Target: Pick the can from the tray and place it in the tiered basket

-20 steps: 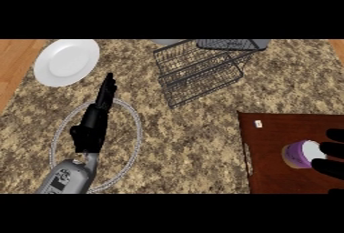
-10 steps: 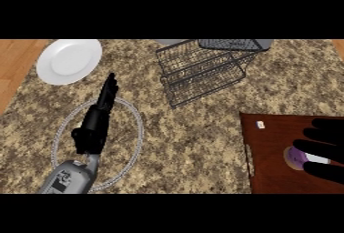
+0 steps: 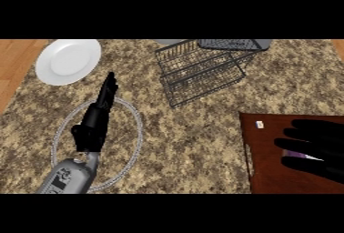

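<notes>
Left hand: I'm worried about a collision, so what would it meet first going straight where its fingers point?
Probably the white plate; the left hand points up-left toward its right edge. Height above the counter is unclear.

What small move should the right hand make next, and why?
Probably close the fingers round the can before lifting. The right hand lies over it on the tray, mostly hiding it, and the tiered basket stands far off.

white plate [image 3: 68,61] far left; wire ring [image 3: 131,119] on counter [image 3: 194,132]
</notes>
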You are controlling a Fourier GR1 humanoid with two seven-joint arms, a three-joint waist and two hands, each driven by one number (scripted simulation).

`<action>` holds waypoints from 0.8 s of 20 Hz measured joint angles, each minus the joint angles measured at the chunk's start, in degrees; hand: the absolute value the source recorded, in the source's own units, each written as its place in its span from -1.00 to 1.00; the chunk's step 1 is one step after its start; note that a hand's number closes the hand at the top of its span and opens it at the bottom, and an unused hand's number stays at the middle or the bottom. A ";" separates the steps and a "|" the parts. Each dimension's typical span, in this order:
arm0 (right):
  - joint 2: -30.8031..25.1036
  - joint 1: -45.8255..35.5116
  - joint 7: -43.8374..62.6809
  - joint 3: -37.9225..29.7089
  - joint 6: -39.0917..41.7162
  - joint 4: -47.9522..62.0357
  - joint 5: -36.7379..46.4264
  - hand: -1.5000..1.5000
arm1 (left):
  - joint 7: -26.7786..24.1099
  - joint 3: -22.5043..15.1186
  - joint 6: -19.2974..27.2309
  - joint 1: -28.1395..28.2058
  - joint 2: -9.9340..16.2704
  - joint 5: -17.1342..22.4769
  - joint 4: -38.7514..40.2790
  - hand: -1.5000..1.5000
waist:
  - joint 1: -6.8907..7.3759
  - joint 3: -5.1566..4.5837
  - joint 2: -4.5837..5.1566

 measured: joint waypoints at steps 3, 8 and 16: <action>-1.73 1.04 -4.05 3.12 -4.27 2.14 3.77 -1.00 | -0.02 0.26 -0.32 0.16 0.42 0.02 -0.22 0.00 | 0.21 -0.04 -0.09; -5.64 3.97 -13.87 9.05 -14.19 7.50 11.44 -1.00 | 0.16 0.81 -0.40 0.20 0.47 0.16 -0.18 0.00 | -0.32 -0.17 -0.34; -9.22 5.96 -33.17 19.17 -34.56 25.96 25.74 -1.00 | 0.40 0.69 -0.37 0.94 0.00 -0.47 -0.35 0.00 | -0.70 -0.48 -0.74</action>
